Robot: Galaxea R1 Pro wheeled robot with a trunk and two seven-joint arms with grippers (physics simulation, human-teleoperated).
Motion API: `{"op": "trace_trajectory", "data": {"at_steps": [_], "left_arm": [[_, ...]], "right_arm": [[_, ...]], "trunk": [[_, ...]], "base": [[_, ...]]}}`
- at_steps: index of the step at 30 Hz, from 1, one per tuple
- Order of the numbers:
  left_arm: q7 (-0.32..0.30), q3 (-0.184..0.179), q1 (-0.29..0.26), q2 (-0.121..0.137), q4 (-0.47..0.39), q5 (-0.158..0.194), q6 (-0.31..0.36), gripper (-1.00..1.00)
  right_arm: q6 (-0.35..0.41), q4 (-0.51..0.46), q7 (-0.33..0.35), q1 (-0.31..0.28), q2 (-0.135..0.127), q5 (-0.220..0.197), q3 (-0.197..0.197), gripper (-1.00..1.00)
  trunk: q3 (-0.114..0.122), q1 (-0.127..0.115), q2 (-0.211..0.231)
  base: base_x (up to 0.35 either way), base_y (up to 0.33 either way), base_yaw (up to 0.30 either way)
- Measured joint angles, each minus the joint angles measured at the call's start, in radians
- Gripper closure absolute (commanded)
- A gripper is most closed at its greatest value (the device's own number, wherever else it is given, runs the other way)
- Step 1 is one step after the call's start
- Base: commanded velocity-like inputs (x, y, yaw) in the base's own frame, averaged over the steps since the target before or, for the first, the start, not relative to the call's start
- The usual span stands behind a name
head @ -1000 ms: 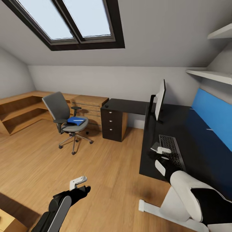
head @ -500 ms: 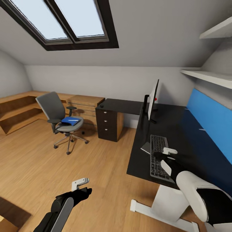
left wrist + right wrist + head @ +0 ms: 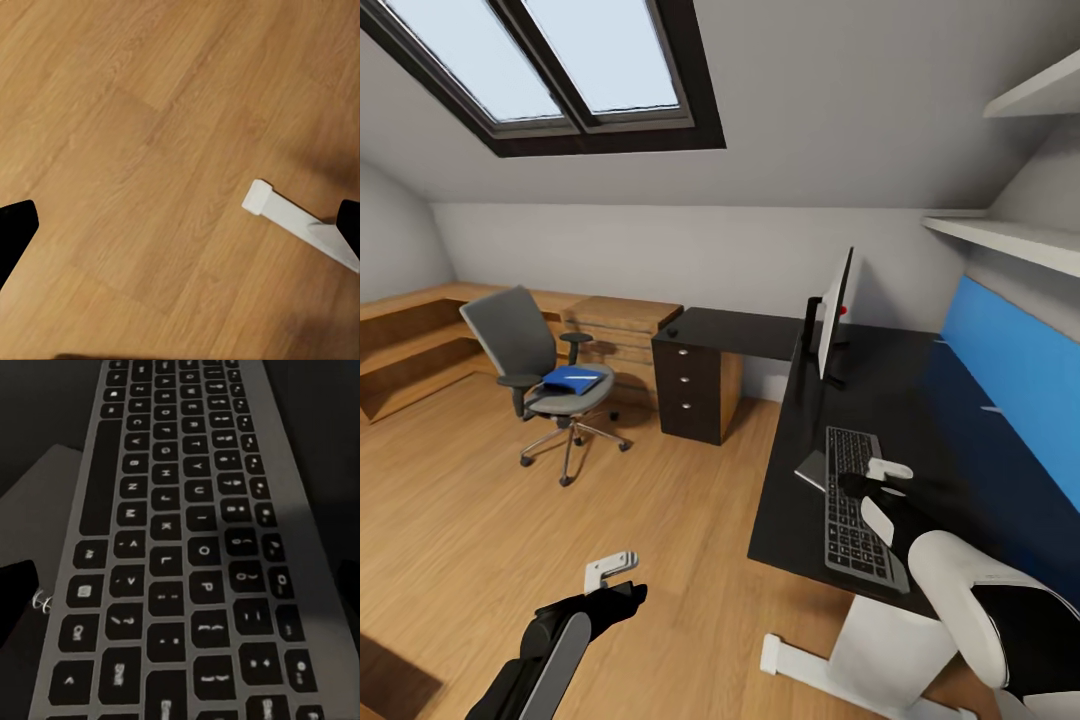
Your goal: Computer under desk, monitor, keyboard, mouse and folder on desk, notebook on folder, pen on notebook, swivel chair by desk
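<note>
Keyboards: we are seeing one keyboard (image 3: 857,497) lying near the desk's (image 3: 950,420) front edge.
Monitors: one monitor (image 3: 835,313).
Chairs: one chair (image 3: 530,370) carrying one folder (image 3: 571,379).
Right gripper (image 3: 879,478): hovering over the keys; we cannot tell its opening.
Left gripper (image 3: 611,573): hanging over the floor (image 3: 510,520), fingers spread, holding nothing.

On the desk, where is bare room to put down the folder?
Free: the black top between the keyboard and the blue panel, and the wing over the drawers. Crowded: the front edge, with keyboard, grey notebook and right gripper.
</note>
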Motion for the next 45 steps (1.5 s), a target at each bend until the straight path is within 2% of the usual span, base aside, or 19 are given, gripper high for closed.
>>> {"op": "trace_trajectory", "data": {"at_steps": [7, 16, 23, 45], "left_arm": [[0.0, 0.0, 0.0, 0.0, 0.0, 0.0, 0.0, -1.0], [0.0, 0.0, 0.0, 0.0, 0.0, 0.0, 0.0, -1.0], [0.0, 0.001, 0.0, 0.0, 0.0, 0.0, 0.0, -1.0], [-0.001, 0.002, 0.0, 0.0, 0.0, 0.0, 0.0, -1.0]], "right_arm": [[0.0, 0.002, 0.001, 0.0, -0.001, 0.0, 0.0, -1.0], [-0.001, 0.002, 0.002, 0.0, -0.017, -0.004, -0.001, -1.0], [-0.001, 0.001, 0.002, 0.0, -0.024, -0.043, 0.0, -1.0], [-0.001, 0.003, 0.004, 0.0, -0.024, -0.043, 0.001, -1.0]], "trunk": [[0.0, 0.0, 0.0], [0.0, 0.0, 0.0], [0.0, 0.0, 0.0], [0.0, 0.0, 0.0]], "base": [[0.155, 0.0, 0.0], [0.051, -0.001, 0.0], [0.069, -0.062, 0.0], [0.106, -0.002, 0.0]]}}
